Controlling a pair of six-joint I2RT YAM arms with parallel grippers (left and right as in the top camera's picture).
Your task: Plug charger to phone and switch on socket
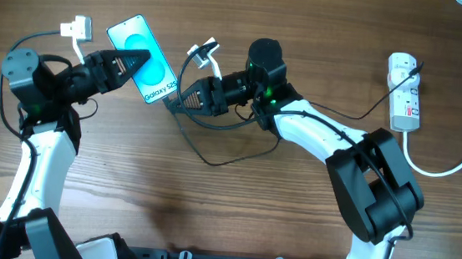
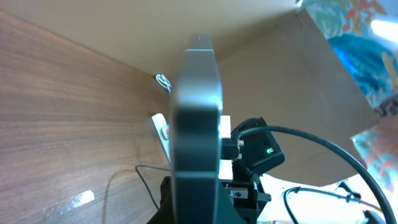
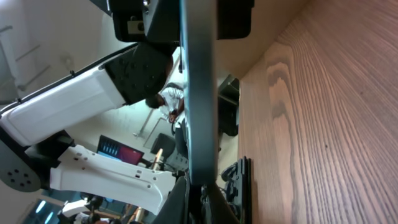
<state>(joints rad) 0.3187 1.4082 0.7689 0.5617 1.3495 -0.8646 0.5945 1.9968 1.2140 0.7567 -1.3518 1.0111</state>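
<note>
Left gripper [image 1: 132, 60]: pinching phone [image 1: 157, 78] at its middle.
Right gripper [image 1: 181, 100]: pressed together at phone lower end.
Charger [image 1: 211, 162]: plug end in right gripper, cable hanging from it.

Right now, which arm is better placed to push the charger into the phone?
Right. The right gripper is shut, apparently on the tip of the charger, right at the lower end of the phone, while the left gripper is occupied holding the phone.

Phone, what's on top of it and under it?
A finger of the left gripper lies across the phone, on its screen. Underneath is hidden.
</note>
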